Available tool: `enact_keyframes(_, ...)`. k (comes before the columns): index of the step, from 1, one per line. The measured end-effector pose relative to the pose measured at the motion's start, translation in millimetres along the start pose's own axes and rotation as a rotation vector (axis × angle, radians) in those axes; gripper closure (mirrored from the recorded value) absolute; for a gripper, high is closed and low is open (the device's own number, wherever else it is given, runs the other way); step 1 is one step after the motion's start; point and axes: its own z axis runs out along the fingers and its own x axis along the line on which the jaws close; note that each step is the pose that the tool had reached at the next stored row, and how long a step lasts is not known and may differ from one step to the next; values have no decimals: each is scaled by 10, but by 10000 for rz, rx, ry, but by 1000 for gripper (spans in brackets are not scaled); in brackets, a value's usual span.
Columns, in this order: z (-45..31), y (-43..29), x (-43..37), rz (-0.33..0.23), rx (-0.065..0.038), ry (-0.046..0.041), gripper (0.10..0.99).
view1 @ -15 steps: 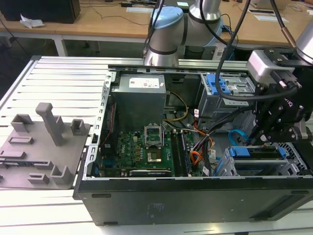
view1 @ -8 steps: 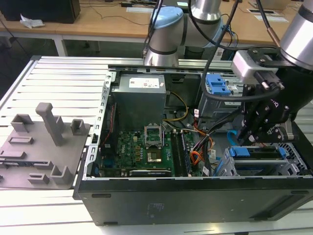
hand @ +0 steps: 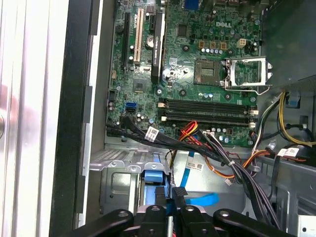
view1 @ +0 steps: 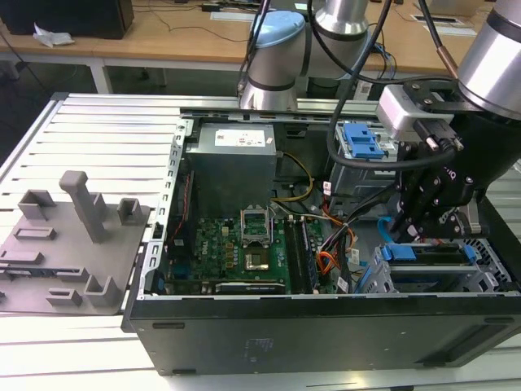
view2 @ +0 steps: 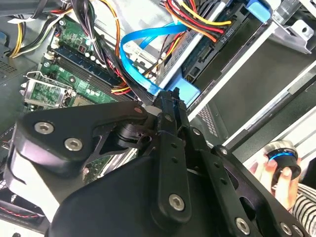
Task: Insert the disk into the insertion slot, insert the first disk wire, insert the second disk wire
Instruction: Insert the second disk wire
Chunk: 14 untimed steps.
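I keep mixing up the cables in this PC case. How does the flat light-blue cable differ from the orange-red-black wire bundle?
The light-blue cable is one flat ribbon of a single colour; the wire bundle is several thin round wires in orange, red and black. The light-blue cable curves in a wide loop and comes down to the gripper; the wire bundle runs fairly straight to the rear edge of the disk. Both lie by the disk, beside the motherboard.

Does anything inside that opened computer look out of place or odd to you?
One thing stands out: the CPU socket on the motherboard sits bare, its metal retention frame flipped open, with no cooler over it. In the second wrist view, the light-blue cable loops loosely over the other wires.
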Motion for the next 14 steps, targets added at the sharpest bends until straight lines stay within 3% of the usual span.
enact_keyframes(8,17,-18,21,169,2,-9,925)
enact_keyframes(14,24,-266,34,285,-7,-5,925)
